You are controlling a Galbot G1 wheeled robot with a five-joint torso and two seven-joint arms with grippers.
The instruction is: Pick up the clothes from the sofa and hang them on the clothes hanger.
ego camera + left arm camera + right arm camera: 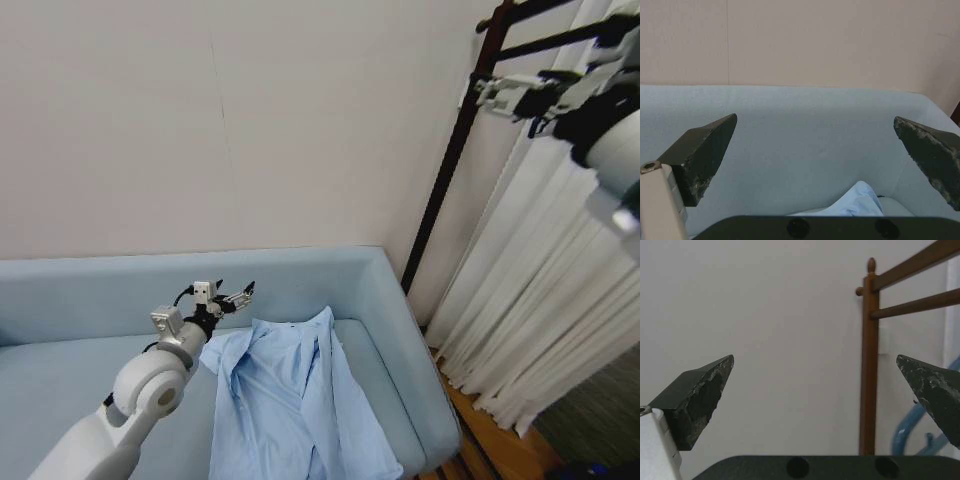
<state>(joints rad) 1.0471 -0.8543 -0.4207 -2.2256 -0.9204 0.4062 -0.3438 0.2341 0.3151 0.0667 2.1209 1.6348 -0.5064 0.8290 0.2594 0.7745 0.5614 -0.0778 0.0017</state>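
pale wall [200, 120], white curtains [540, 300], wooden floor [500, 440]

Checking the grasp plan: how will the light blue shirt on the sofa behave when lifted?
Probably floppy: the light blue fabric shirt lies creased and spread on the pale blue sofa. Likely light, draping if pinched by the open left gripper.

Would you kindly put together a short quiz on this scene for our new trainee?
1. Which arm's gripper is up beside the rack? A) left B) right
2. True or false: the shirt hangs on the rack.
3. Fill in: the shirt lies on the ____, with the open left gripper next to it.
Key: 1 B, the right gripper; 2 false; 3 sofa.
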